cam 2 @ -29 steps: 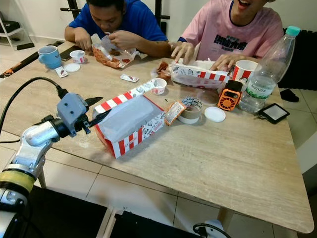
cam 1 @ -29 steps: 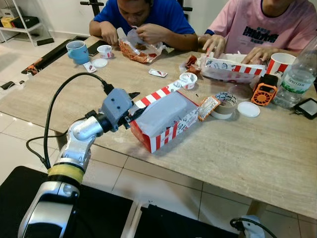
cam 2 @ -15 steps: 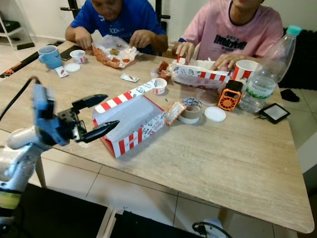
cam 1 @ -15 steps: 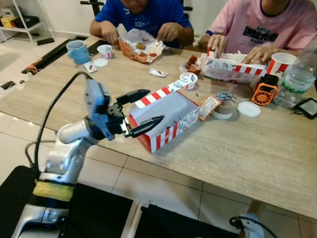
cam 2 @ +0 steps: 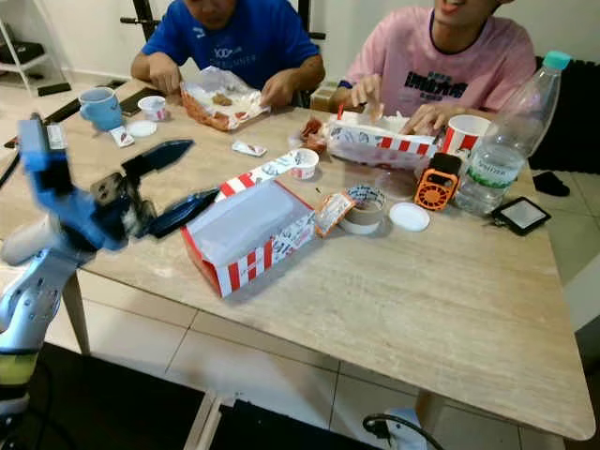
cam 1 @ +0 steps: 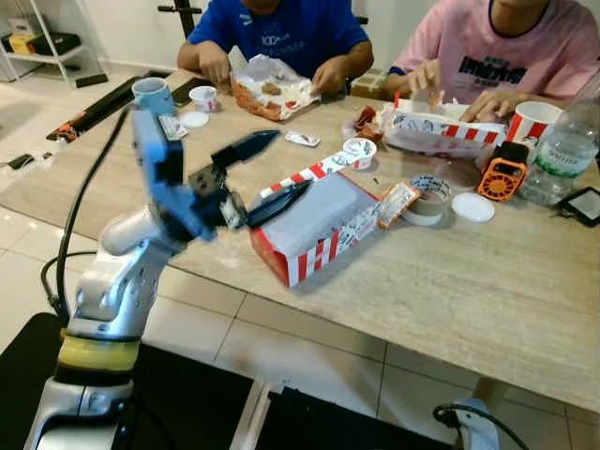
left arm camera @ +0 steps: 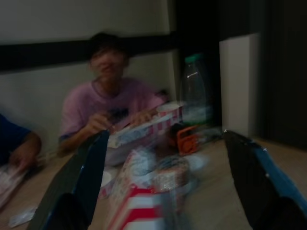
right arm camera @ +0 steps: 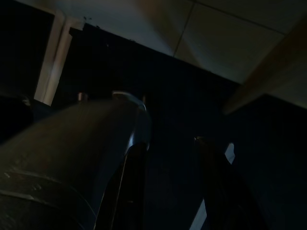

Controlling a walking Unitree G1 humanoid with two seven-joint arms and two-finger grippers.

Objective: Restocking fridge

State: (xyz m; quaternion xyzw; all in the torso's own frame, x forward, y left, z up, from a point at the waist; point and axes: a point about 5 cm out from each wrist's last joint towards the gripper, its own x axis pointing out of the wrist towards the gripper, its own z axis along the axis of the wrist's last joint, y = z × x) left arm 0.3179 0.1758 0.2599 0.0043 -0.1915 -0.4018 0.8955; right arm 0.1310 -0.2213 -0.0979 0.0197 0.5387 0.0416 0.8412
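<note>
The red-and-white striped food box lies on the near part of the wooden table, open, its inside lined with pale paper and its striped lid flap folded back toward the far side. The left gripper hangs just beside the box's left end, above the table edge, its two black fingers spread wide and holding nothing; one finger points over the table, the other reaches toward the box's far left corner. In the left wrist view the same spread fingers frame the blurred box. The right gripper hangs in shade below the table, its two fingers parted with dark floor between them.

Beside the box's right end lie one sauce packet, one roll of tape and one white lid. Behind it stands one small dip cup. Farther right are one orange gadget, one clear water bottle, one red-and-white paper cup and one dark device. A second striped box lies before a person in a pink shirt. A person in a blue shirt handles one food wrapper. At the far left stand one blue mug and a second small cup.
</note>
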